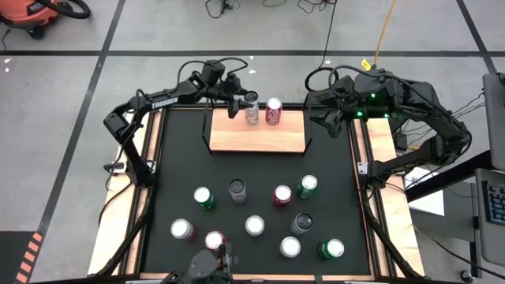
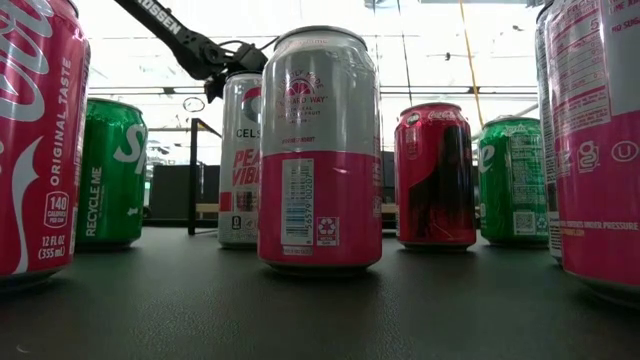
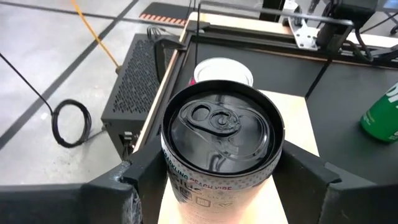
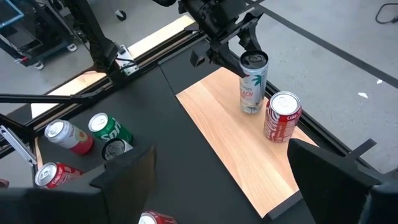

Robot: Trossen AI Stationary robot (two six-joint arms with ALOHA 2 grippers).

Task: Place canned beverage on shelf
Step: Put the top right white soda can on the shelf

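Note:
A slim white can with a black top [image 4: 252, 84] stands upright over the far edge of the shelf [image 1: 256, 136], a light wooden board at the far side of the black mat. My left gripper [image 1: 245, 101] reaches in from the far left and is shut on this can. A red cola can [image 1: 274, 111] stands on its base on the shelf, right beside the slim can. My right gripper [image 1: 330, 118] hangs open beyond the shelf's right end, with nothing between its fingers. My left gripper pinches the slim can's upper wall [image 3: 177, 177], just under the rim, between its two fingers [image 3: 134, 180], one on each side. The fingers come from the table's far left, slanting a little downward. The can is upright; whether its base [image 4: 250, 109] rests on the shelf, I cannot tell.
Several cans, red, green, silver and dark, stand on the black mat [image 1: 181, 158] nearer the table's front, such as a green one [image 1: 308, 186] and a dark one [image 1: 237, 190]. The shelf's near half and right part [image 4: 249, 168] are bare. Wooden strips [image 1: 382, 150] edge the mat.

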